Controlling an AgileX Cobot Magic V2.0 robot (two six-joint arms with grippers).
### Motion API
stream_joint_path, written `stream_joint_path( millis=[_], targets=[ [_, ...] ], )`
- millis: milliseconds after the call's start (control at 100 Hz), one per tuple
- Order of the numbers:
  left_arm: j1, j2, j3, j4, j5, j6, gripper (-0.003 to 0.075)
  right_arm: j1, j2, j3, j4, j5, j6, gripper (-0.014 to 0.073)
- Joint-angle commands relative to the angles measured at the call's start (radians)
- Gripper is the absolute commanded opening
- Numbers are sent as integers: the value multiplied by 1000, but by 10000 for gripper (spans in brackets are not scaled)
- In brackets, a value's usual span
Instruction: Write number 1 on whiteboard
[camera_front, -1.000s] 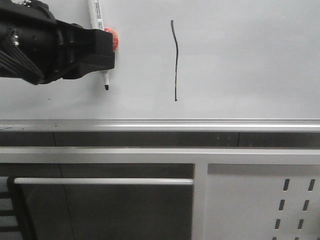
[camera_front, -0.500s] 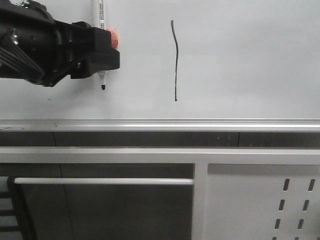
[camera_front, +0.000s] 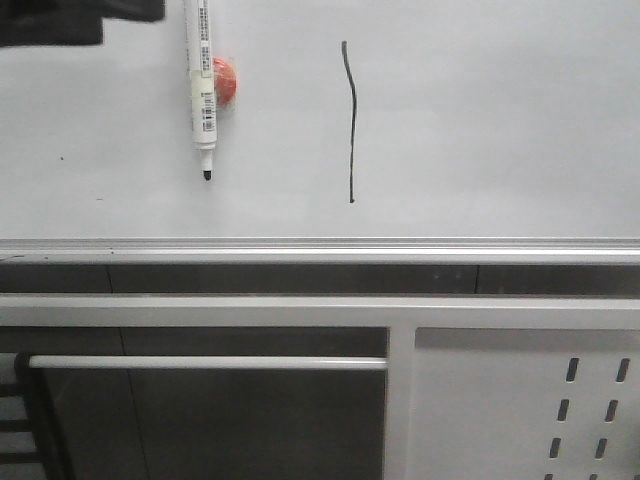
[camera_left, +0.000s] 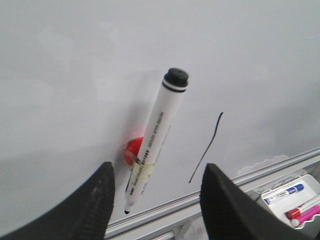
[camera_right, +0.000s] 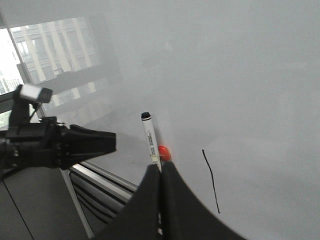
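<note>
The whiteboard (camera_front: 500, 120) fills the upper front view above its silver rail (camera_front: 320, 248). The number 1 (camera_front: 351, 120) is a thin black wavy vertical stroke on it, also in the left wrist view (camera_left: 206, 149) and right wrist view (camera_right: 210, 180). A white marker pen (camera_front: 203, 90) hangs tip down on the board beside a red magnet (camera_front: 228, 80), left of the stroke. My left gripper (camera_left: 159, 170) is open and empty, its fingers apart from the pen (camera_left: 155, 145); in the front view it is a dark shape (camera_front: 130, 12) in the top left corner. My right gripper (camera_right: 160, 200) is shut and empty.
Below the rail stand a white perforated metal panel (camera_front: 520, 400) and a horizontal grey bar (camera_front: 200, 362). A small tray with spare coloured markers (camera_left: 290, 200) sits under the board. The left arm (camera_right: 55, 145) shows in the right wrist view.
My left gripper has let go of the marker and drawn back up and to the left. The marker stays hanging on the board. The stroke is unchanged.
</note>
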Motion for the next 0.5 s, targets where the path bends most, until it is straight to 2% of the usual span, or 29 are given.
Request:
stream_joint_path(
  millis=[0,80,120,190,360,490],
  targets=[
    [-1,-158,-23,19,8,-4,218,-1,4,-26,-28,49,-16,-71],
    [-1,-317,-10,95,55,-4,43,-1,4,-26,2,56,-83,-71],
    [-1,-406,-8,145,94,-4,-22,-1,4,-26,44,47,-136,-71],
    [-1,-552,-8,216,215,-4,-18,-1,4,-26,122,9,-256,-71],
    [-1,-872,-8,269,590,-4,-18,-1,-8,-23,122,-38,-315,-71],
    [-1,-1019,-12,296,709,-7,-18,-1,-45,-22,122,-83,-315,-71]
  ],
)
